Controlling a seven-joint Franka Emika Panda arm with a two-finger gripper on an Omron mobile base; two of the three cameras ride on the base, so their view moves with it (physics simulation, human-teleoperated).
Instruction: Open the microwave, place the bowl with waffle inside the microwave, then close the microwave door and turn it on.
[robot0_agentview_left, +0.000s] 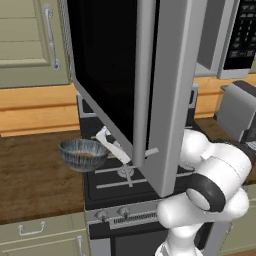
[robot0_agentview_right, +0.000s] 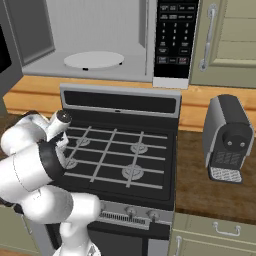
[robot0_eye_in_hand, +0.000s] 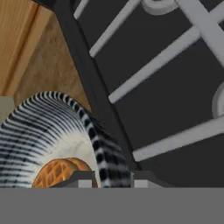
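Gripping the right rim of the bowl (robot0_agentview_left: 83, 154), the jaws (robot0_eye_in_hand: 112, 180) straddle its wall; the bowl is held up over the stove's left edge, waffle (robot0_eye_in_hand: 59, 171) inside; microwave door (robot0_agentview_left: 125, 75) hangs open above, the microwave (robot0_agentview_right: 95, 40) cavity exposed.

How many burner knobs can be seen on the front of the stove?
4 show: two knobs sit at the panel's left half and two at its right half; the arm may hide others.
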